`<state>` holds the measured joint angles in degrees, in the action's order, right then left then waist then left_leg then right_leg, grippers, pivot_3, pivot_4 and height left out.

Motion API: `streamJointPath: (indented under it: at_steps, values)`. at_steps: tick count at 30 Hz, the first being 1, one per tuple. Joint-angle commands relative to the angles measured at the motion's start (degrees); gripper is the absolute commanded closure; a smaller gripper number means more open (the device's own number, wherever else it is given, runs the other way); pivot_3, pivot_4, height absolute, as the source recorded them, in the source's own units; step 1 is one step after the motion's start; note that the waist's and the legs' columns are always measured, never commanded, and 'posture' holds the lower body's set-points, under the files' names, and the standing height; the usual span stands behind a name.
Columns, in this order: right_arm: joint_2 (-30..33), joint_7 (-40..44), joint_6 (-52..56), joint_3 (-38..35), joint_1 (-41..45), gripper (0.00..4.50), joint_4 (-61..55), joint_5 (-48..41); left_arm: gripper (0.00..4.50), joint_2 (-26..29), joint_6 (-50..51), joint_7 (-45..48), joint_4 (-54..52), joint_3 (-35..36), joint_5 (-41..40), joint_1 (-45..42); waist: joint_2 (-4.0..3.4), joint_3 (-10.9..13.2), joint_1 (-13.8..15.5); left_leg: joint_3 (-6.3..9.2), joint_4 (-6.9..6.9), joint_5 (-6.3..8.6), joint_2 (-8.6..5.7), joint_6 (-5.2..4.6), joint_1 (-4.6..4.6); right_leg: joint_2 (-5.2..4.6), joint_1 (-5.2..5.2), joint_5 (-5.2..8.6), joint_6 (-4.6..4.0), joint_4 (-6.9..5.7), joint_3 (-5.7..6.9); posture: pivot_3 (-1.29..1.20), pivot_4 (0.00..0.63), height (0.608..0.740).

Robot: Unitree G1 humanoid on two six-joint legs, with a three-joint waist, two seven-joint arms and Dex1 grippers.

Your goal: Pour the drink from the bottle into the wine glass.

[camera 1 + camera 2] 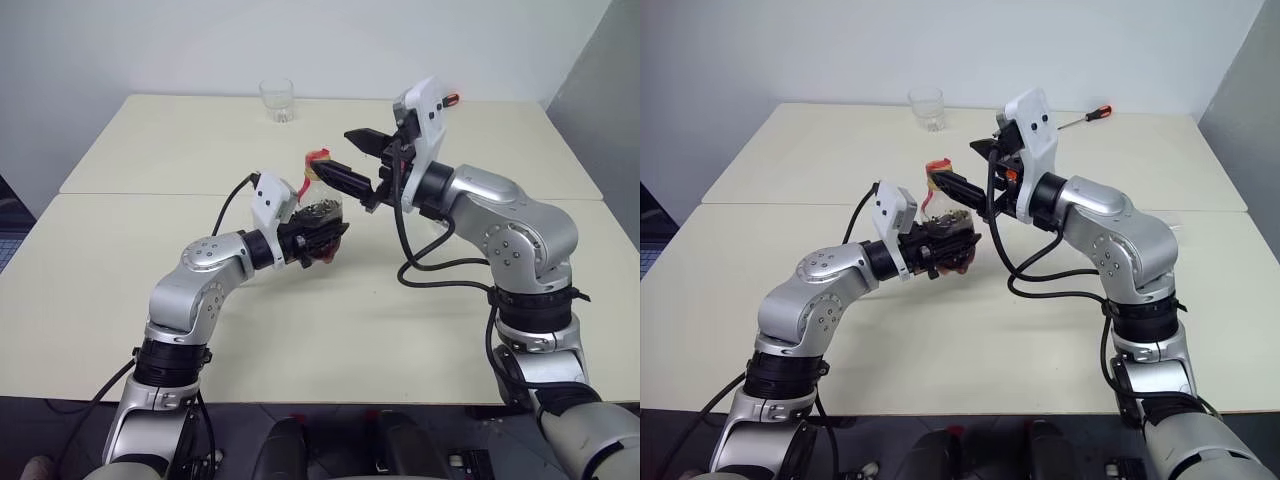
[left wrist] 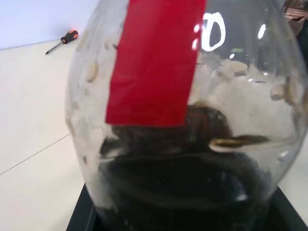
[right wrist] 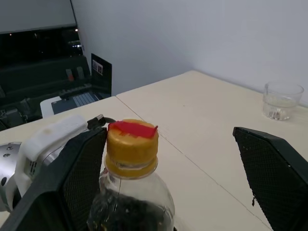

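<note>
Capped bottle held up between both arms, above the desk.

The small clear plastic bottle (image 1: 320,205) with yellow cap (image 3: 131,143) and dark brown drink (image 2: 183,192) is clamped upright in the left gripper (image 1: 318,240). The right gripper (image 1: 352,158), jaws spread wide, is poised around the cap. A short clear tumbler (image 1: 277,100) and an orange-handled screwdriver (image 1: 1085,117) are left far back on the cream desk (image 1: 150,150).

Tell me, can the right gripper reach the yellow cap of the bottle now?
Probably yes: the right gripper is open, one finger on each side of the yellow cap, nothing between; the left gripper holds the bottle lower down.
</note>
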<state>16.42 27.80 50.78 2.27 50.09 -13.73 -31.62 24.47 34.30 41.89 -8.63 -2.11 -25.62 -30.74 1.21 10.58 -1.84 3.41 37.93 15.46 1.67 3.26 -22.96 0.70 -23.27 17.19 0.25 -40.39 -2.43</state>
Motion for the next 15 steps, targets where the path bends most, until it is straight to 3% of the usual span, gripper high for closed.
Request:
streamJointPath:
  at_steps: [1,15]
  values:
    - [1.7,-0.1,0.6,-2.0,-0.7,0.04,-2.7,-0.8,2.5,0.0,-1.8,0.2,-1.9,1.0,-0.4,-1.6,0.0,0.0,0.0,0.0,0.0,0.0,0.0,0.0,0.0,0.0,0.0,0.0,0.0,0.0,0.0,0.0,0.15,0.74]
    - [4.4,-0.8,1.4,-3.5,-1.9,0.04,-3.0,-1.7,2.5,0.2,-1.7,0.6,-2.1,0.9,-0.5,-1.5,0.0,0.0,0.0,-0.01,0.0,0.0,-0.01,0.0,0.0,0.01,0.0,0.0,0.0,0.0,0.0,0.0,0.15,0.74]
